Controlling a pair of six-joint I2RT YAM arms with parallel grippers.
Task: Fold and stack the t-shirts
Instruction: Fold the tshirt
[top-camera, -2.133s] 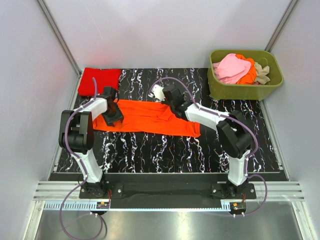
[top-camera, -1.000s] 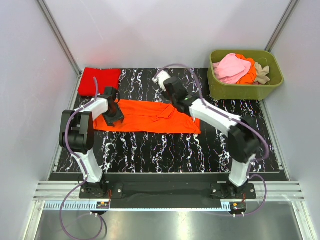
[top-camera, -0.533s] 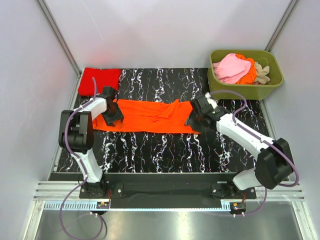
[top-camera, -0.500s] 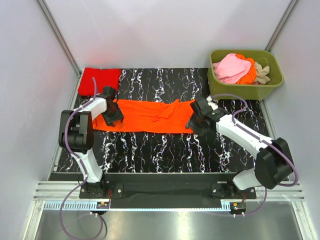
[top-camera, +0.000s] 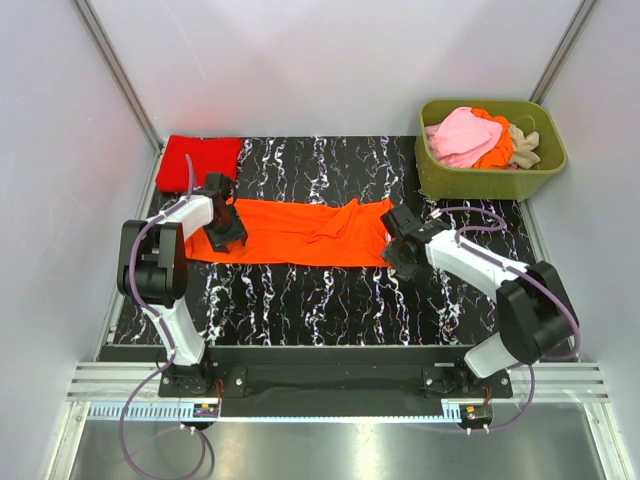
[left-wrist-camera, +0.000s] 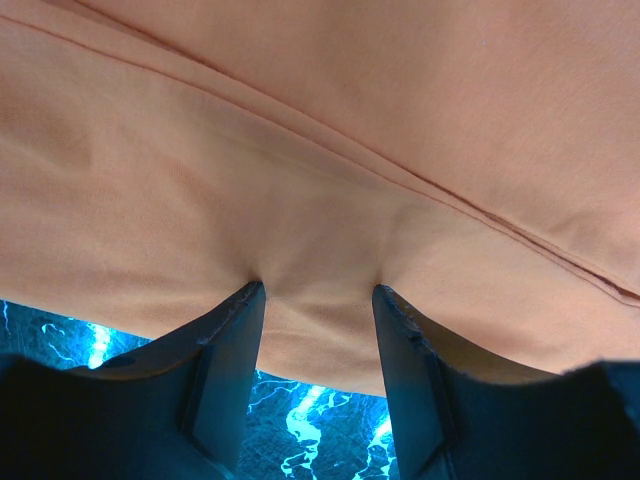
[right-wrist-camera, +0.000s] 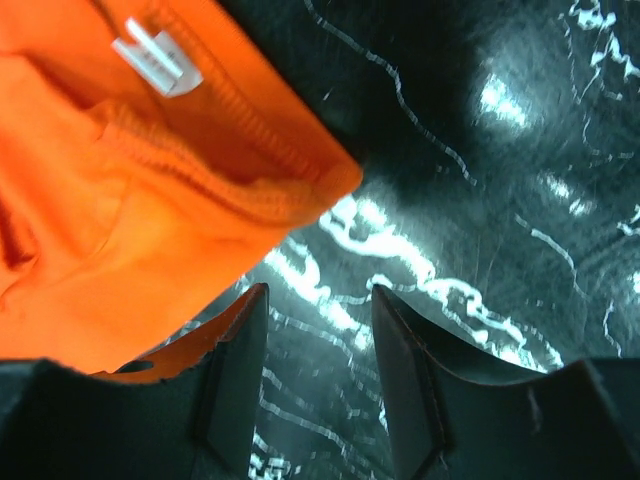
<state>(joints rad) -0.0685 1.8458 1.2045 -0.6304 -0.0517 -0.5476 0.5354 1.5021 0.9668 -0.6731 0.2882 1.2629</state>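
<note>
A bright orange t-shirt (top-camera: 300, 232) lies folded into a long strip across the black marbled table (top-camera: 330, 300). My left gripper (top-camera: 228, 230) rests on its left end. In the left wrist view the jaws stand apart, and both fingertips (left-wrist-camera: 252, 300) press down into the orange cloth (left-wrist-camera: 320, 150) near its edge. My right gripper (top-camera: 398, 246) is low at the strip's right end, open, with only bare table between its fingers (right-wrist-camera: 318, 295). The neck corner (right-wrist-camera: 100, 200) with its white label (right-wrist-camera: 152, 55) lies just beside the left finger. A folded red t-shirt (top-camera: 200, 160) sits at the back left.
An olive-green tub (top-camera: 480, 182) stands at the back right, holding pink (top-camera: 462, 135), orange and beige shirts. Grey walls close in on three sides. A metal rail runs along the table's near edge.
My right arm has swung from the shirt's middle at the back over to its right end and come down there. The left arm and the shirt have stayed put.
</note>
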